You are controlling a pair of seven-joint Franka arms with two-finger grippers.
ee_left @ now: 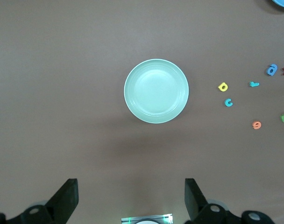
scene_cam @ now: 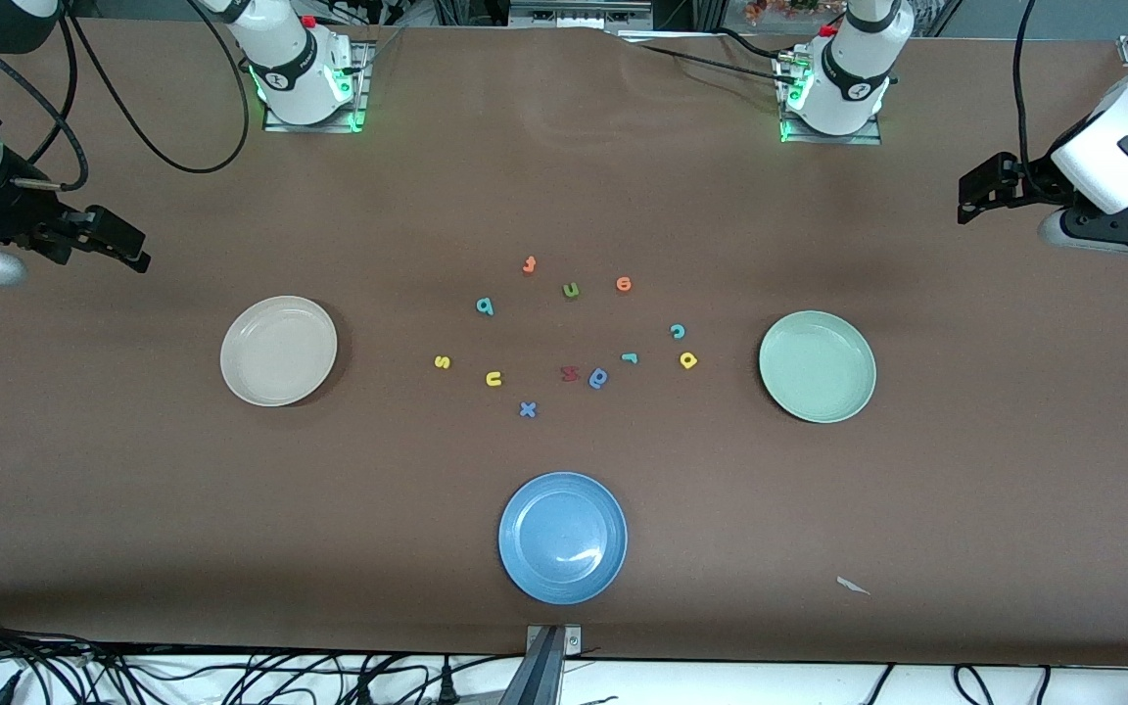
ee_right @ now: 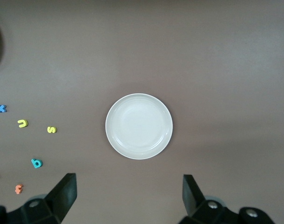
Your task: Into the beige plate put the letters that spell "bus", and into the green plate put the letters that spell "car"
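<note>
Brown table [scene_cam: 564, 176], both arm bases along its top edge in the front view, cables hanging off the near edge. Both arms parked high at their own ends of the table, waiting.

Left gripper [scene_cam: 977, 196]: jaws wide open, nothing between them, hanging over bare table at the left arm's end. In its wrist view the green plate [ee_left: 156, 91] sits straight out from the open jaws, well apart and with nothing in it. Just beside that plate, toward the table's middle: yellow "a" [ee_left: 223, 87], teal "c" [ee_left: 229, 102], teal "r" [ee_left: 254, 84]. All three lie on the table, none in the plate.

Right gripper [scene_cam: 123, 245]: jaws wide open too, gripping nothing, over bare table at the right arm's end. The beige plate [ee_right: 138, 126] sits centred ahead of its jaws, well apart and with nothing in it. Yellow "s" [ee_right: 51, 129] is the letter nearest that plate, then teal "b", then yellow "u" [ee_right: 22, 123]; all on the table.

Other stuff between the two plates: darker blue letter [scene_cam: 598, 378], red letter [scene_cam: 569, 373] touching or nearly touching it, blue "x" [scene_cam: 527, 409], green "u" [scene_cam: 571, 290], orange "e" [scene_cam: 624, 284], orange "t" [scene_cam: 529, 264]. Blue plate [scene_cam: 562, 538] sits nearest the front camera, well apart from both sets of jaws.
</note>
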